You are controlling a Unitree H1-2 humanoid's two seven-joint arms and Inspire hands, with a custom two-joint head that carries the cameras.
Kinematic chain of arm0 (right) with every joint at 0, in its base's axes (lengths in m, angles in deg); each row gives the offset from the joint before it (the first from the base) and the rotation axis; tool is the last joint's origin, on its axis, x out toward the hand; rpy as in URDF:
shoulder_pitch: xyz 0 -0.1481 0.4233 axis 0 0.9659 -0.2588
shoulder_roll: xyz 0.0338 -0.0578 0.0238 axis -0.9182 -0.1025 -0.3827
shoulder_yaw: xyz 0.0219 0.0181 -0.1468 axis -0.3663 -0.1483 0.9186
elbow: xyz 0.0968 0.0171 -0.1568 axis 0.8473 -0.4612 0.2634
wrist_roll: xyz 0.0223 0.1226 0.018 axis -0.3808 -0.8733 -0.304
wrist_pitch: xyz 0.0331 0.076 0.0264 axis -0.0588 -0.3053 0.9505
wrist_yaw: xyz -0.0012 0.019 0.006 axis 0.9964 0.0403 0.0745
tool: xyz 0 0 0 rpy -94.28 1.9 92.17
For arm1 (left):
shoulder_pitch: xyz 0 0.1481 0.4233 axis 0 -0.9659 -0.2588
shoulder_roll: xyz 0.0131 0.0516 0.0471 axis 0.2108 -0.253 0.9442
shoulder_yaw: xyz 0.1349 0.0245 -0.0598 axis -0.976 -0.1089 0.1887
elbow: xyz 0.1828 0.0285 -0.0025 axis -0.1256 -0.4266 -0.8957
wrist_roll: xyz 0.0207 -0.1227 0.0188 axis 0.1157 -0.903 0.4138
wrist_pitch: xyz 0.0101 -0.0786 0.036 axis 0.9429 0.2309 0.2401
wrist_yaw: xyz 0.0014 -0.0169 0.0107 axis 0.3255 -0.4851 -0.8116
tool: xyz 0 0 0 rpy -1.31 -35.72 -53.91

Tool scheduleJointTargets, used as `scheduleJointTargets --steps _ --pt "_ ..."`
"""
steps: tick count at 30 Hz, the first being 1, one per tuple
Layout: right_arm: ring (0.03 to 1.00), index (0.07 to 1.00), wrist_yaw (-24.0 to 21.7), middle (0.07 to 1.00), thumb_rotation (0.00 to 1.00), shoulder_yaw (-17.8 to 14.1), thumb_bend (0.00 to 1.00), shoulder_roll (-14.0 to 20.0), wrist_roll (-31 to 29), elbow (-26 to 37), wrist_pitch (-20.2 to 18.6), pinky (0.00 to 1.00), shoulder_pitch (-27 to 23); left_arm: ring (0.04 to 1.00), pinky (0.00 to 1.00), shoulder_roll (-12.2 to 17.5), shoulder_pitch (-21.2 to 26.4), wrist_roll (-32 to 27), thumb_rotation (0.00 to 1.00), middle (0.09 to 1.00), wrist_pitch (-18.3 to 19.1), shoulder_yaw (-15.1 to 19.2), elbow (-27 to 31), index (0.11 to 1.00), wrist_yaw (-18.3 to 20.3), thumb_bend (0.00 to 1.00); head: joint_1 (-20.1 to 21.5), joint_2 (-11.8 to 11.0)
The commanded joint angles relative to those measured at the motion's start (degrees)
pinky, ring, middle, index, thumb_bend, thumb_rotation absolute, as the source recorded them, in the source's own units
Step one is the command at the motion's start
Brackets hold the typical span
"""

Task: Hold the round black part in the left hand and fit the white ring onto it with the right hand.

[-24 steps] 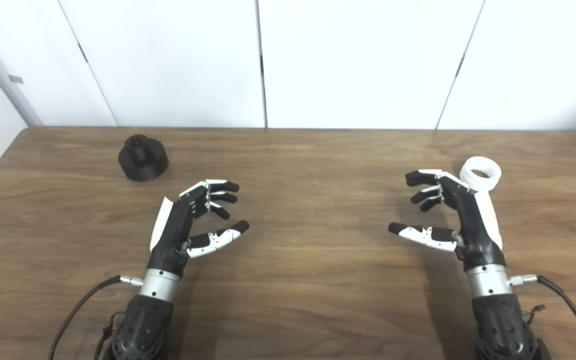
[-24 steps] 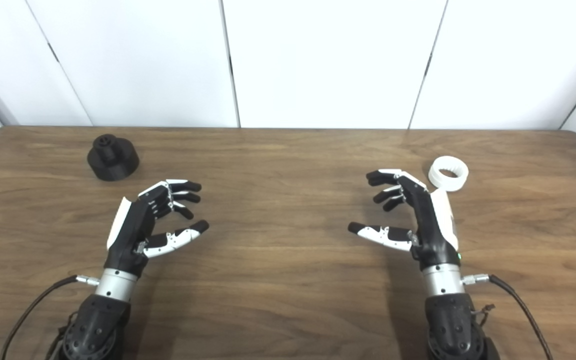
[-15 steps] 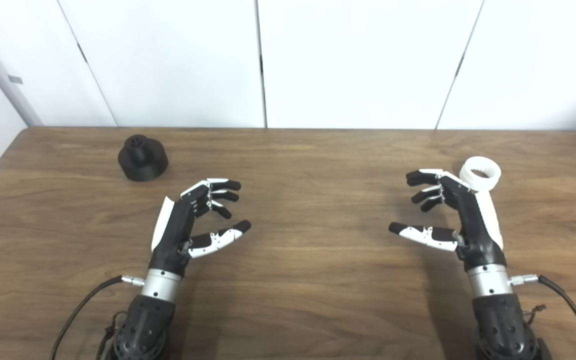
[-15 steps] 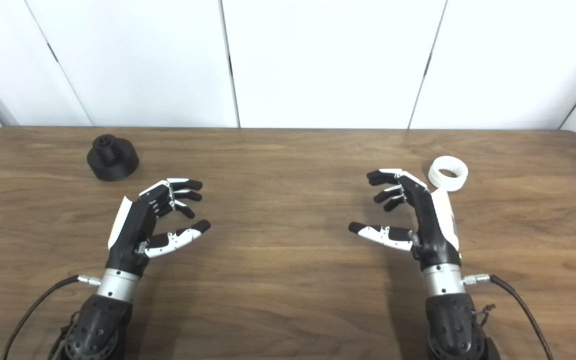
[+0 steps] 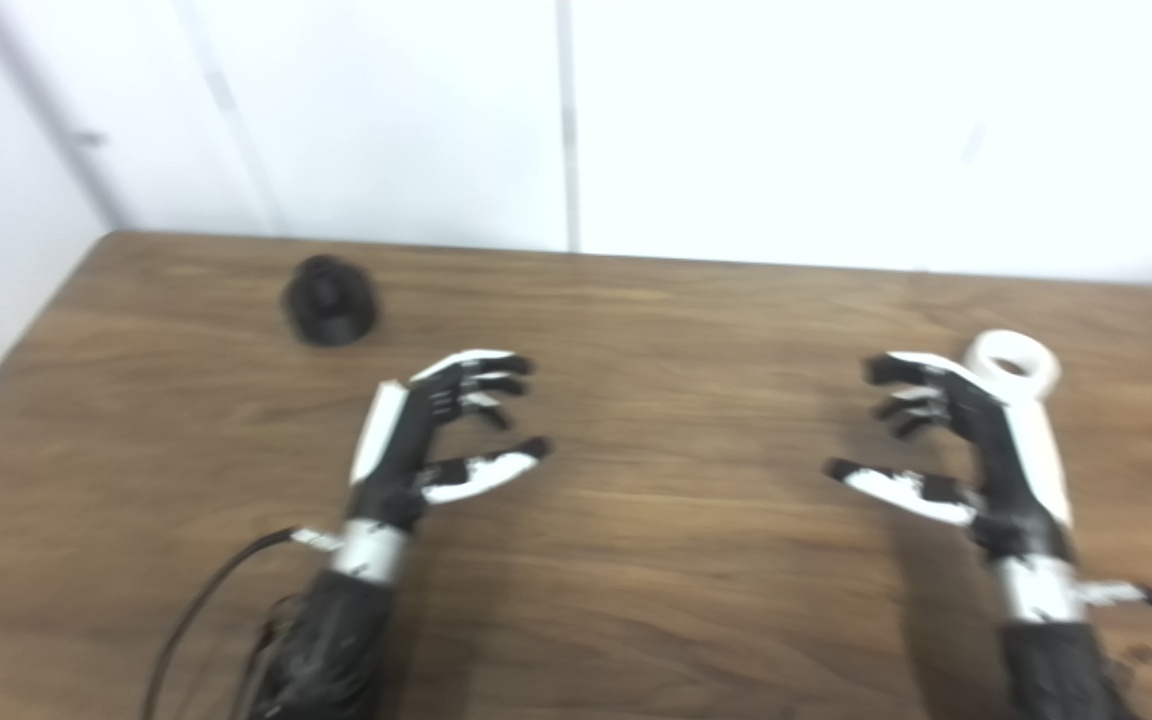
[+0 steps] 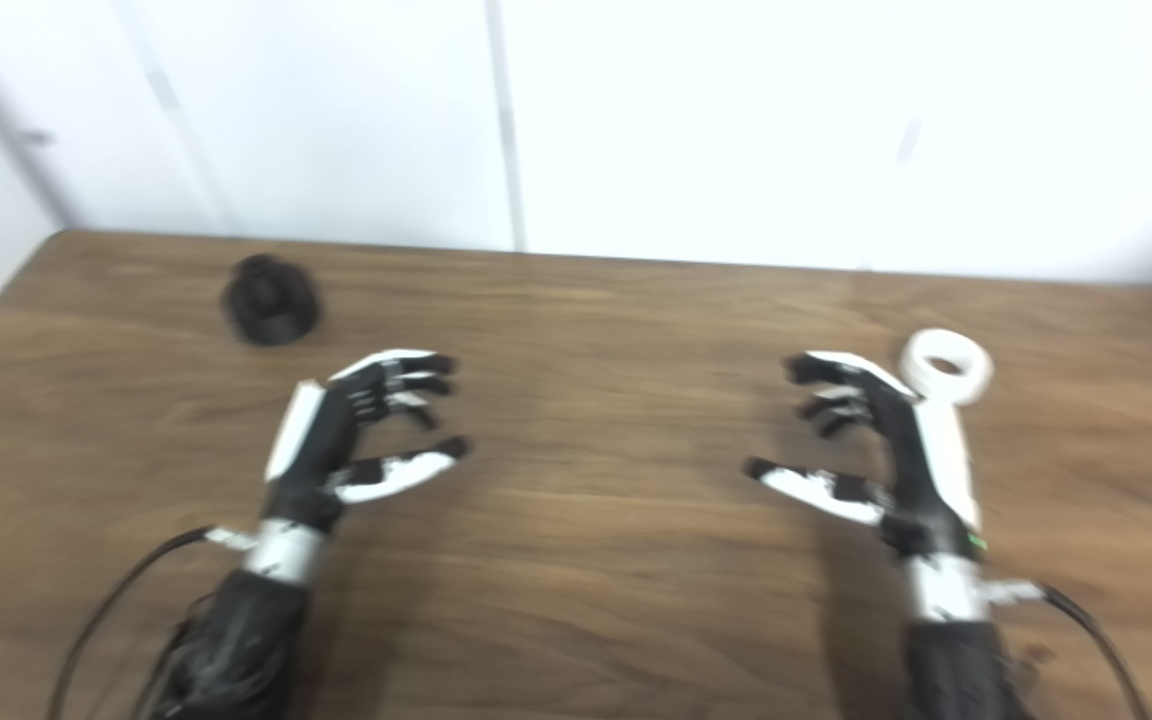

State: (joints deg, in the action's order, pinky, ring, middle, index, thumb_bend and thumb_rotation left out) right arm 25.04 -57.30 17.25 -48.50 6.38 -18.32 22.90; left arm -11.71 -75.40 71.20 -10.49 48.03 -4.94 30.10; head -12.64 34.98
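The left hand (image 5: 436,430) is empty, its fingers spread and curled loosely. The round black part (image 5: 328,300) stands on the table (image 5: 636,560), beyond this hand and to its left, apart from it. The right hand (image 5: 956,445) is also spread and empty; the white ring (image 5: 1014,362) lies just behind its back, whether touching cannot be told.

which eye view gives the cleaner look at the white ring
The right eye view: the white ring sits on the table just beyond the open right hand, nearly all of it in sight. In the left eye view the hand overlaps its near edge. Both are blurred.
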Motion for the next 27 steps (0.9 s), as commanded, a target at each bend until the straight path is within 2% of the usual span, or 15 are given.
scheduleJointTargets --steps 1,8,15,19,25,27 --pt "0.542 0.663 0.5 0.66 0.0 -1.0 0.69 1.3 -1.4 0.3 2.9 0.44 -1.3 0.666 0.48 -0.5 1.7 0.6 0.0 0.73 -1.6 -0.3 0.3 0.64 -1.0 0.71 -0.5 0.0" --pt "0.537 0.665 0.4 0.664 0.0 -1.6 0.69 1.8 -2.5 -0.1 2.0 0.43 -1.2 0.666 0.49 -1.0 1.6 1.6 0.0 0.733 -1.2 -0.5 0.3 0.639 -1.7 0.7 -1.5 -0.2" --pt "0.531 0.666 0.2 0.657 0.0 -1.6 0.7 1.9 -2.2 0.2 0.8 0.42 -1.3 0.664 0.46 -0.9 1.9 2.1 0.0 0.73 -0.6 -0.2 0.9 0.631 -2.0 0.72 -1.9 -0.2" --pt "0.534 0.665 0.1 0.657 0.0 -1.6 0.7 2.0 -2.4 0.1 0.6 0.43 -1.4 0.674 0.49 -0.6 2.0 2.6 0.0 0.732 0.5 0.1 1.5 0.635 -2.1 0.73 -1.9 -0.3" --pt "0.535 0.659 0.1 0.654 0.0 -1.8 0.71 2.2 -2.8 -0.6 1.4 0.43 -1.6 0.736 0.53 -0.2 2.2 5.5 0.09 0.75 4.0 1.0 4.0 0.636 -3.1 0.77 -2.0 -0.5" --pt "0.539 0.662 0.0 0.654 0.0 -1.9 0.71 2.2 -2.8 -0.6 1.1 0.43 -1.6 0.753 0.57 0.2 2.5 7.0 0.11 0.754 4.9 1.5 4.6 0.635 -3.7 0.78 -2.0 -0.5"
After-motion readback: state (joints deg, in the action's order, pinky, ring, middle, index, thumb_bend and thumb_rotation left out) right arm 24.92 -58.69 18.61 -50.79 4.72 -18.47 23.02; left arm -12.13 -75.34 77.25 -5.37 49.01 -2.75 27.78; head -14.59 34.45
